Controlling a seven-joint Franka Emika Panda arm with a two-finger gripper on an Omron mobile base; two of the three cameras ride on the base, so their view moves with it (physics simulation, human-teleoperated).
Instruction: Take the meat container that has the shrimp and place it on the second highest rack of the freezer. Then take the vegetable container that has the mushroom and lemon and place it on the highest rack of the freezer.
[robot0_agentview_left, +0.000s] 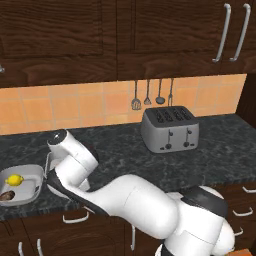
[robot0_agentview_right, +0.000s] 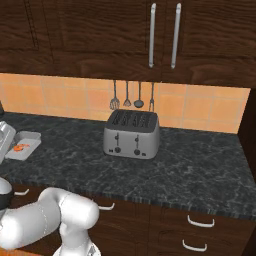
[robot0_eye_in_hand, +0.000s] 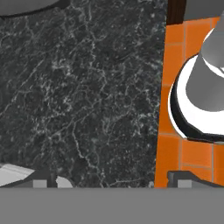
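shrimp (robot0_agentview_right: 21, 147) lies in a shallow pale container (robot0_agentview_right: 30, 136) on the dark speckled desk (robot0_agentview_right: 190, 165), at the far left of the right base view, just beside the white arm. mushroom (robot0_agentview_left: 7, 196) and lemon (robot0_agentview_left: 14, 179) share a second pale container (robot0_agentview_left: 36, 174) at the left edge of the left base view, close against the arm's wrist.

the end effector (robot0_eye_in_hand: 111, 179) hangs over bare desk with its jaws spread wide and nothing between them; in the hand view its two dark fingertips (robot0_eye_in_hand: 41, 180) rise at the bottom, and a pale corner of something, perhaps a container, sits just beside one of them. which container that is cannot be told.

the step in hand looks like the approach to the shrimp container. to do it well, i judge the end effector should line up over one rim wall, come down with one finger inside and one outside, and close on the wall rather than on the food, then lift level so the shrimp does not slide out.

no brand, label or writing can be read; the toaster (robot0_agentview_right: 131, 134) carries none that shows.
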